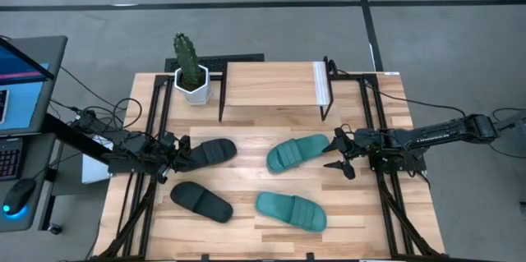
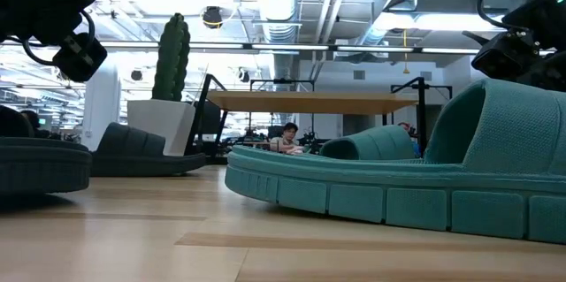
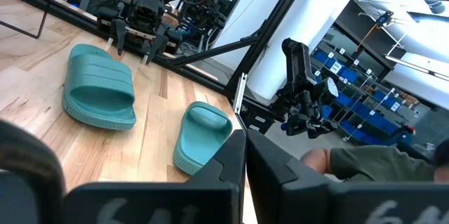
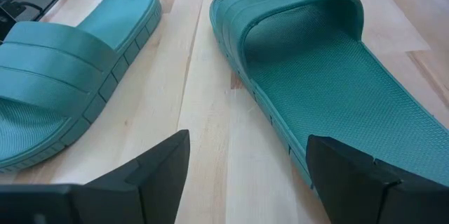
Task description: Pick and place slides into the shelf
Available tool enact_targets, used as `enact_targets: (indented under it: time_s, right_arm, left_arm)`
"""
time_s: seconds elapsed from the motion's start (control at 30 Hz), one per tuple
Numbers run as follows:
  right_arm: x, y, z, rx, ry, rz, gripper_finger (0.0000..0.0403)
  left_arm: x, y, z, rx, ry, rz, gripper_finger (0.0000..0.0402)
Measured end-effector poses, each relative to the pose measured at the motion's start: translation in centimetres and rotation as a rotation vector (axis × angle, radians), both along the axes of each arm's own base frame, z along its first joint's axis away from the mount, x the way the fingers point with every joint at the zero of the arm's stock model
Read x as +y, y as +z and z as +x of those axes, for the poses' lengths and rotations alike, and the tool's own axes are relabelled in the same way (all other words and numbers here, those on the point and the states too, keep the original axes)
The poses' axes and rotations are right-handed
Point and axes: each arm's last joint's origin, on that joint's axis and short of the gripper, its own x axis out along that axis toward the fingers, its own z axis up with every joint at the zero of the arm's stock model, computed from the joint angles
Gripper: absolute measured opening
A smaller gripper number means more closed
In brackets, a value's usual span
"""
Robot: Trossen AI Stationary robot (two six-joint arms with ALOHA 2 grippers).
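**Right hand lines up on the upper teal slide**

The upper teal slide (image 1: pixel 297 152) lies on the tabletop (image 1: pixel 246 229) in front of the shelf (image 1: pixel 271 85), heel end toward the right hand (image 1: pixel 341 153). That hand sits just beside it, fingers spread wide, holding nothing. To do this well, I'd say one finger should slip inside the heel wall and one outside, then pinch firmly, since the foam looks soft. Over on the left, the left hand (image 1: pixel 174 157) is closed in the air, well above the upper black slide (image 1: pixel 207 153). The other teal slide (image 1: pixel 292 210) and black slide (image 1: pixel 201 201) wait nearer the front edge.
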Motion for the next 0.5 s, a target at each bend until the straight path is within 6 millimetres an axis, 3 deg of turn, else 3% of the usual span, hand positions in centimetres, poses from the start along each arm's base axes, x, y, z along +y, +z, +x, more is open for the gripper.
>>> enact_targets:
  time_s: [0.5]
  right_arm:
    - [0.00,-0.02,0.00,0.001,0.000,0.000,0.0269]
  left_arm:
    - [0.13,0.06,0.03,-0.011,0.047,0.025,0.0002]
